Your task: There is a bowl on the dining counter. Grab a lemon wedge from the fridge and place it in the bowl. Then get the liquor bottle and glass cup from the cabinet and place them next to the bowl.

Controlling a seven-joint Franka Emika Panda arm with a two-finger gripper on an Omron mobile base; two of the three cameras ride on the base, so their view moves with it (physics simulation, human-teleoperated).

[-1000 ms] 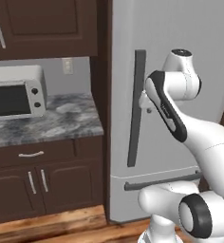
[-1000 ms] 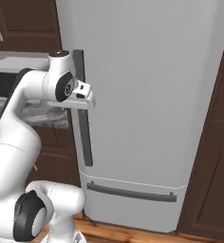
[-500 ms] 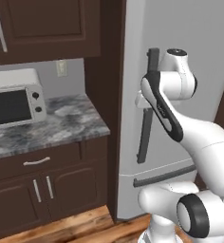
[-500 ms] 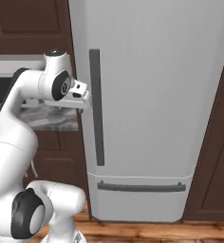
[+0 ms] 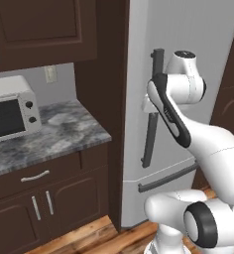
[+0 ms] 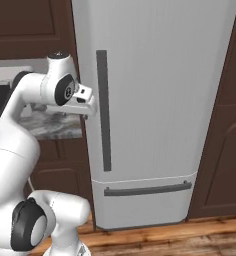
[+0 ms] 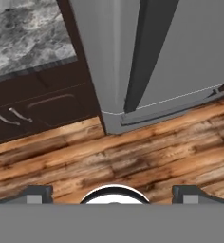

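The tall silver-grey fridge (image 5: 198, 30) (image 6: 160, 85) stands shut right in front of me, its long dark bar handle (image 5: 149, 134) (image 6: 104, 110) (image 7: 141, 57) vertical on the door. My gripper (image 6: 86, 107) (image 7: 113, 193) hangs just left of that handle at mid height, pointing down at the floor. It is open, with nothing between its fingertips (image 7: 35, 192). A dark brown wall cabinet (image 5: 39, 30) is at the upper left. The bowl, dining counter, lemon wedge, liquor bottle and glass cup are out of view.
A white microwave (image 5: 10, 111) sits on a grey marbled counter (image 5: 64, 134) left of the fridge, above dark drawers and doors (image 5: 39, 198). The fridge's bottom drawer has a horizontal handle (image 6: 147, 189). Tall dark panels (image 6: 225, 125) flank the fridge's right. The floor (image 7: 133, 156) is wood.
The whole picture has shifted as the base moved: the fridge now sits more at an angle in front. The arm keeps its pose beside the handle and the gripper stays open.
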